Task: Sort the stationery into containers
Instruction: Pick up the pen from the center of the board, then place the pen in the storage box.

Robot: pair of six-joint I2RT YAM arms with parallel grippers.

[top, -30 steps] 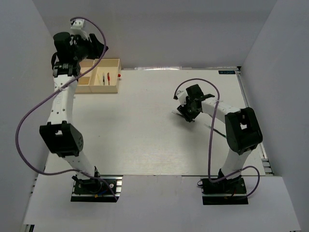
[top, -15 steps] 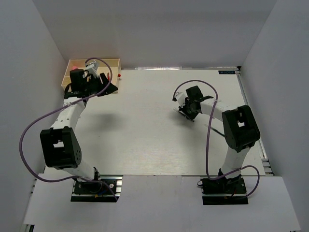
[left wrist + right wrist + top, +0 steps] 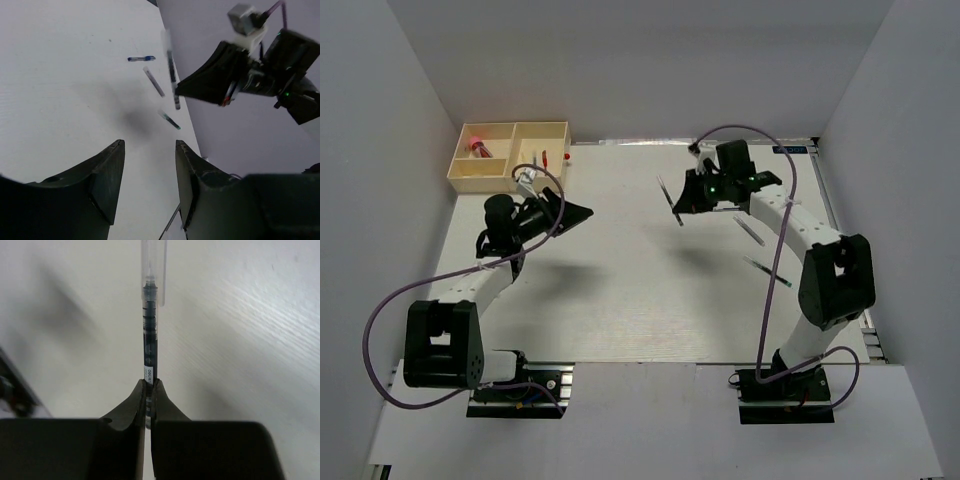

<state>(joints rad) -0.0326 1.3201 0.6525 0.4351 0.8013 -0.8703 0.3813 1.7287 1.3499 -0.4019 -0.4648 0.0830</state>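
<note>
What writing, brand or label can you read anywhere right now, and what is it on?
"deli", as far as it can be made out: tiny print running along the barrel of the pen, just above the right gripper; the rest of that print is too small to read.
Sticker at the far right edge of the table: printed, but too small to read.
Nothing else is legible in any view.
</note>
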